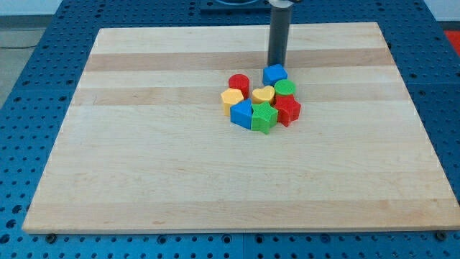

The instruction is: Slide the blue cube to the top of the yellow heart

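Note:
The blue cube (pixel 274 74) sits at the top of a tight cluster of blocks in the middle of the board. The yellow heart (pixel 263 95) lies just below it and slightly to the view's left. My tip (pixel 277 63) stands right at the cube's top edge, touching or nearly touching it. The rod rises from there to the view's top.
Around the heart are a red cylinder (pixel 239 83), a yellow hexagon (pixel 231 99), a second blue block (pixel 242 114), a green star (pixel 264 117), a red block (pixel 288 110) and a green cylinder (pixel 285 88). The wooden board (pixel 144 144) lies on a blue perforated table.

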Motion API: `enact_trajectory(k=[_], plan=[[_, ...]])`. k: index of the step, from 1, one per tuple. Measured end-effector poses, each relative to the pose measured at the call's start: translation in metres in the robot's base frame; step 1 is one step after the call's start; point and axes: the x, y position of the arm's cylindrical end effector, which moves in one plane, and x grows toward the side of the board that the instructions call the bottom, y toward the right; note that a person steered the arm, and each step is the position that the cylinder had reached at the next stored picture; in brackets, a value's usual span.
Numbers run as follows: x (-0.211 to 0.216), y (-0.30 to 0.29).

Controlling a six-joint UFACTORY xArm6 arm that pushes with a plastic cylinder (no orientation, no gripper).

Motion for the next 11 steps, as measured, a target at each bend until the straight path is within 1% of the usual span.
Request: enact_trajectory(k=[1, 2, 4, 7, 11], plan=[[0.0, 0.028], [0.003, 0.036], [0.008, 0.016], [0.032, -0.005], [0.032, -0.016]])
